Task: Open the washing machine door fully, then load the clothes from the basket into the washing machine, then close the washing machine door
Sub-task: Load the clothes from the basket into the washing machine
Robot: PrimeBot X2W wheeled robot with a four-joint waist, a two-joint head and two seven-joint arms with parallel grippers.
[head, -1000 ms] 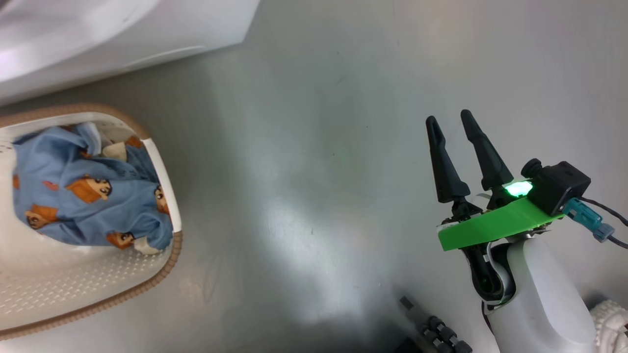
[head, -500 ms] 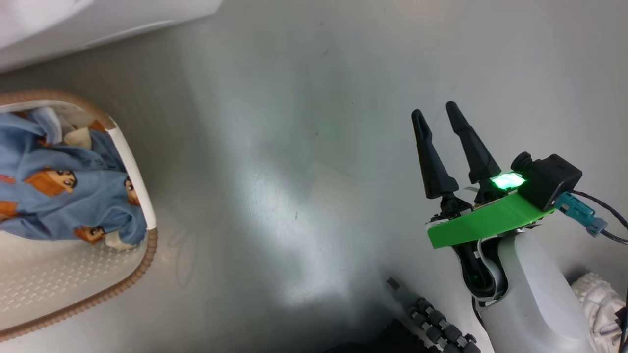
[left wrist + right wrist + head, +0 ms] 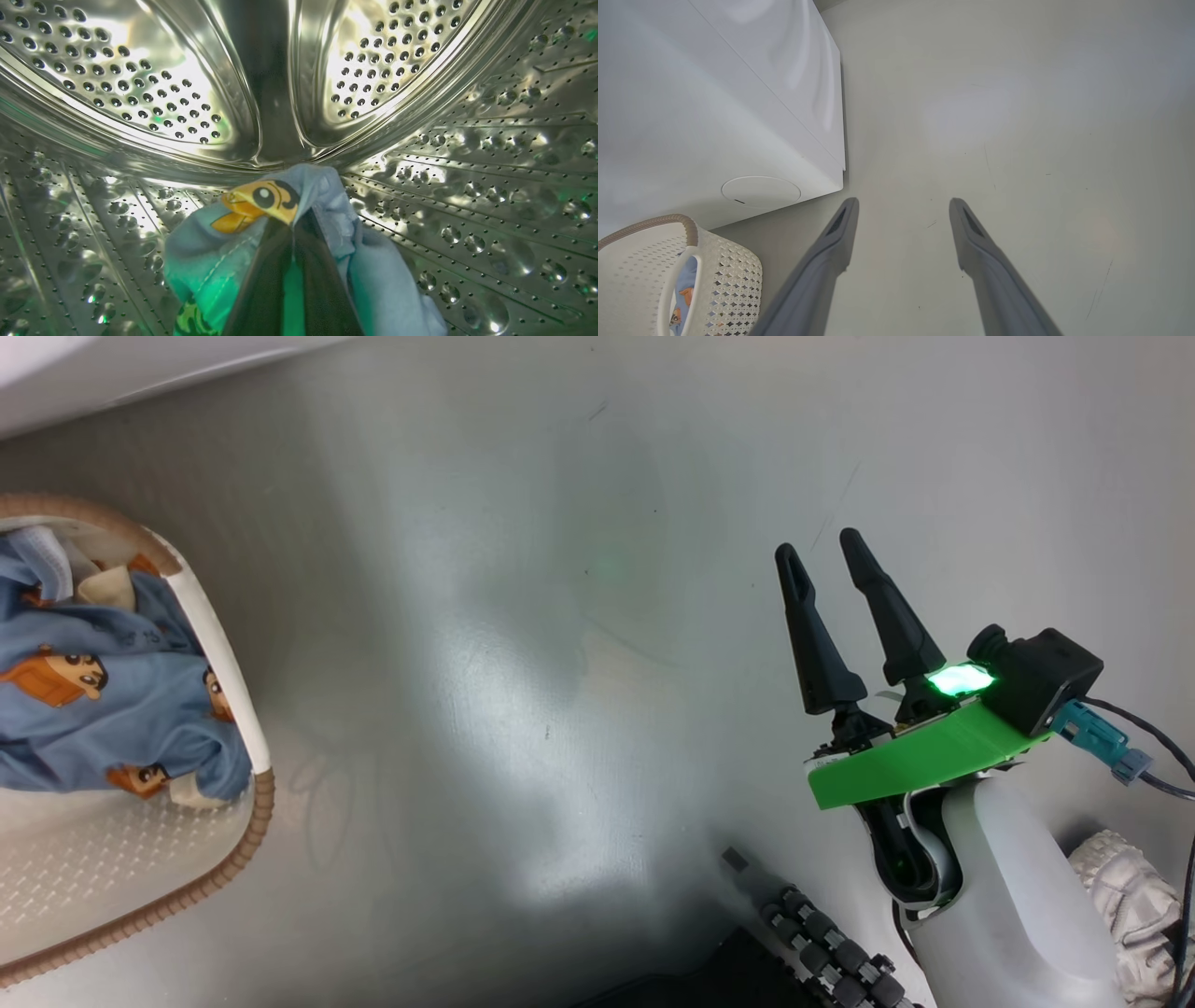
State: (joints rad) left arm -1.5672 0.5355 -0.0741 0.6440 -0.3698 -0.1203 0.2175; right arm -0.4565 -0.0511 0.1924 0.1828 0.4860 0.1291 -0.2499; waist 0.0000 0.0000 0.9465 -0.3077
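Left gripper (image 3: 293, 223) is clamped shut on a blue garment (image 3: 210, 266); the fabric is bunched over and around both dark fingers (image 3: 266, 284), and an orange-and-black cartoon print is shown right at the fingertips. The garment is held inside the drum (image 3: 467, 210), low over its dimpled steel wall; whether the cloth touches that wall cannot be told. The perforated back wall (image 3: 140, 79) is seen beyond, apart from the cloth.

Right gripper (image 3: 819, 546) is spread wide with nothing between the fingers; it is held over bare grey floor (image 3: 560, 616). A green bracket (image 3: 915, 761) and a lit green lamp are carried at its wrist.

Basket (image 3: 263, 803) is set on the floor at the left edge of the head view, well apart from the right gripper. More clothes (image 3: 103, 709) are piled in it, light blue with orange figures, up against the white side handle.

Washing machine (image 3: 714, 93) is seen just behind the basket in the right wrist view; its round service cap (image 3: 761, 191) is set low on the white front, near the basket's brown rim.
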